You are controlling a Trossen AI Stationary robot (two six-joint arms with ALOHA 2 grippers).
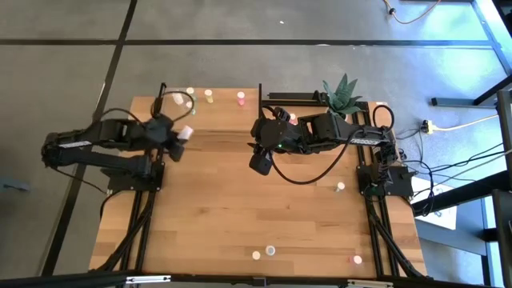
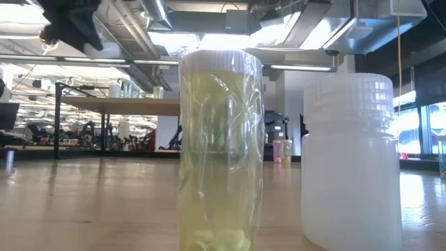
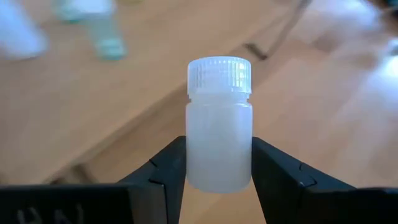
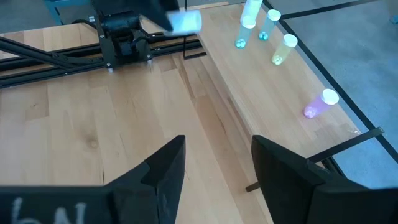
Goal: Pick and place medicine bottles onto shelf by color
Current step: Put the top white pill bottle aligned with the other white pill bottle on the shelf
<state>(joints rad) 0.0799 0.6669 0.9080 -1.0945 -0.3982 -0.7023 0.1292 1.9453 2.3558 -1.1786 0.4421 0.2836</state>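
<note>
My left gripper [image 3: 219, 155] is shut on a whitish medicine bottle [image 3: 219, 127] with a white ribbed cap. In the high view that bottle [image 1: 186, 132] hangs at the near edge of the shelf [image 1: 224, 120], a light-wood step along the table's far side. Several small bottles with white tops stand on the shelf, among them a yellow one [image 4: 283, 50] and a pink one [image 4: 320, 102]. My right gripper [image 4: 217, 149] is open above the middle of the table [image 1: 260, 164], with nothing between its fingers. My left gripper pinches the lower half of the bottle's body [image 3: 219, 171] between its two fingers [image 3: 168, 174], one on each side. The cap end [image 3: 219, 71] sticks out clear of the fingers. The bottle is lifted clear of the wood below.
Loose bottles stand on the table: one near the right arm's base [image 1: 340, 186], two at the near edge [image 1: 264, 252] and a pink one [image 1: 356, 258]. A greenish bottle [image 2: 219, 146] and a white one [image 2: 352, 160] fill the low view. A green plant [image 1: 342, 92] stands at the far right.
</note>
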